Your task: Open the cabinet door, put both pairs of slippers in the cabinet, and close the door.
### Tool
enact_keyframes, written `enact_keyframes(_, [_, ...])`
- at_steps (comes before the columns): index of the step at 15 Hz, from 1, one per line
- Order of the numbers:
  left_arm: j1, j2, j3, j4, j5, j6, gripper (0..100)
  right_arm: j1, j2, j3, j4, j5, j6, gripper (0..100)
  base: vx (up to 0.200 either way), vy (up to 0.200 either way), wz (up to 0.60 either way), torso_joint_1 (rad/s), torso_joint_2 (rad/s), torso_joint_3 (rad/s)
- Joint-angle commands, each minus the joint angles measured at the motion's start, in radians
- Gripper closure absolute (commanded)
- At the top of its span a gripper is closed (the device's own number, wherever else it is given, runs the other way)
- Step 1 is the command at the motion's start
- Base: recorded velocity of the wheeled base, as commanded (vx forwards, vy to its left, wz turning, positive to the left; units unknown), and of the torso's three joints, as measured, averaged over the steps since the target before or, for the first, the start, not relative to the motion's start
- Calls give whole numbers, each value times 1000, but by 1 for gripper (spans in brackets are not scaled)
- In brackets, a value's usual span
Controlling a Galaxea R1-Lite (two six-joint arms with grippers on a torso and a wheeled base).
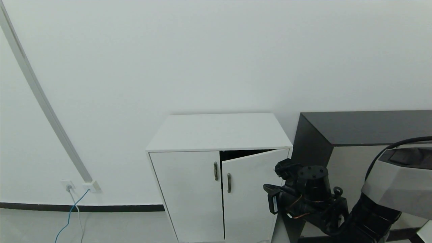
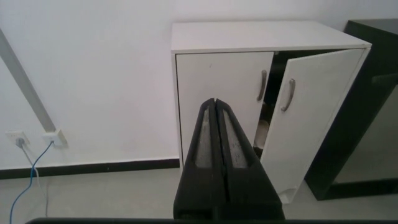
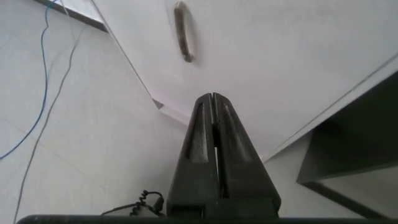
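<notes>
Before cabinet [image 1: 219,131] with right door [image 1: 248,202] ajar. Pressed together at right gripper [image 3: 214,99], near door's handle [image 3: 181,31]; likewise pressed together at left gripper [image 2: 215,102], farther back. Best to hook behind free edge, then swing wide and slowly

We see soft, even light on the white wall [image 1: 216,50]; the gap in the cabinet [image 1: 219,131] lies dark; the conduit [image 1: 45,101] bows toward the edge.
</notes>
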Motion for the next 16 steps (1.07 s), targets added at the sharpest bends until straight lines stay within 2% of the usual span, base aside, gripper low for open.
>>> enact_keyframes(1, [0, 1, 0, 0, 0, 0, 100, 4, 16, -1, 0, 0, 0, 100, 200, 0, 0, 12, 7, -2])
enact_keyframes(6, [0, 1, 0, 0, 0, 0, 100, 5, 42, -13, -41, -3, -3, 100, 0, 0, 0, 0, 0, 0])
enact_keyframes(16, [0, 1, 0, 1, -1, 0, 100, -27, 180, -191, -35, -3, -4, 100, 0, 0, 0, 0, 0, 0])
